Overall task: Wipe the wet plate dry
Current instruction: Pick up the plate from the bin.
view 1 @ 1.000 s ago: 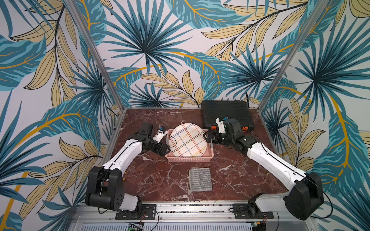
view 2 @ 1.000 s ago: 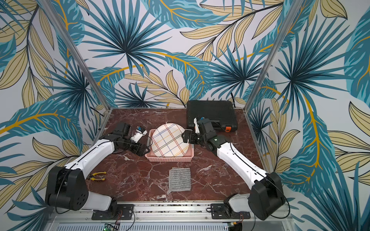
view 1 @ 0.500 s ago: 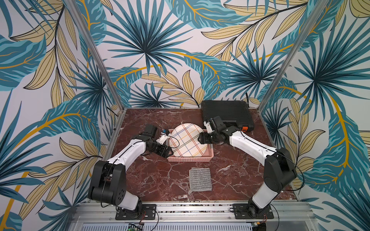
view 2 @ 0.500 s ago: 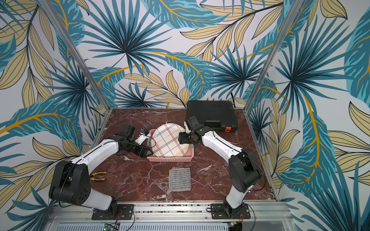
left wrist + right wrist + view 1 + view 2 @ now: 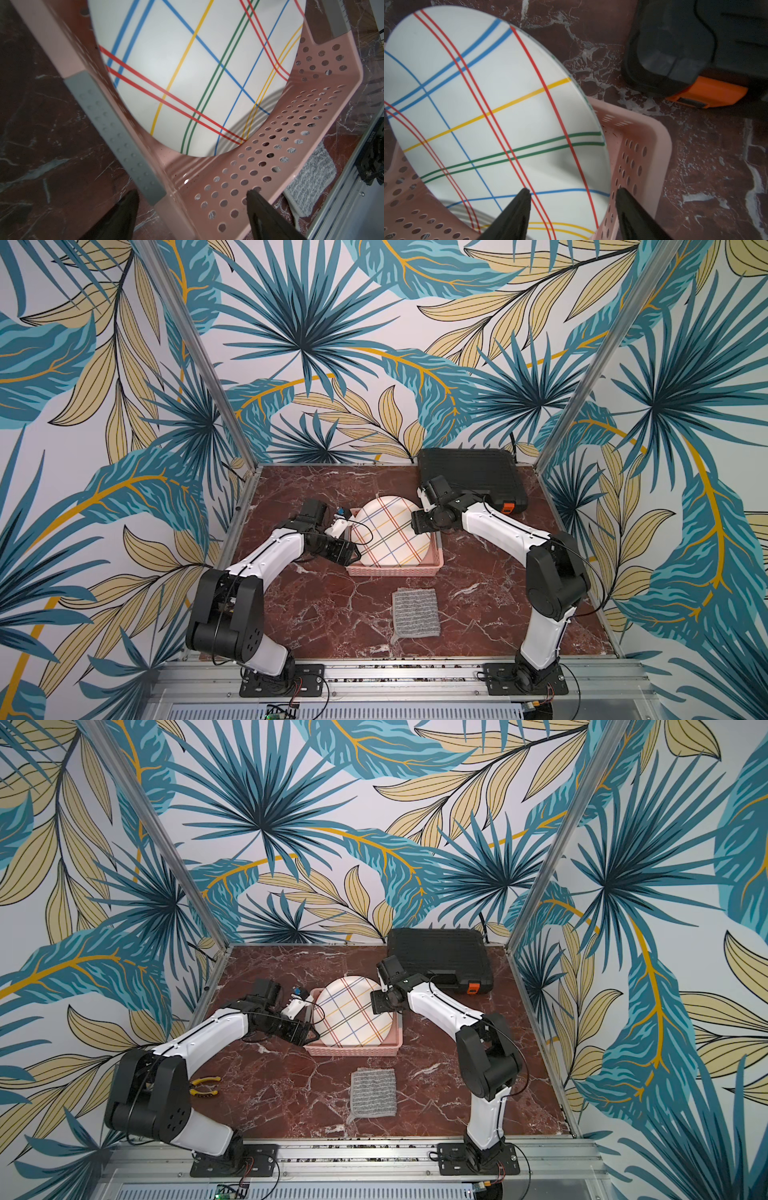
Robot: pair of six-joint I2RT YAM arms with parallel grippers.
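I have open tabletop [image 5: 332,614] around the cloth [image 5: 416,612]; the basket [image 5: 395,570] walls close in the leaning plate [image 5: 388,537]; the black case [image 5: 469,477] fills the far right corner.

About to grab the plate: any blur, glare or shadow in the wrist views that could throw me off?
Left wrist: plate sharp, grey shadow at its rim down in the basket, left pincer blurred up close. Right wrist: plate sharp, soft shadow patch beside the right pincer. No hard glare in either.

Plaid-lined white plate [image 5: 390,531], pink basket [image 5: 392,570], grey, perhaps striped, cloth [image 5: 415,612]
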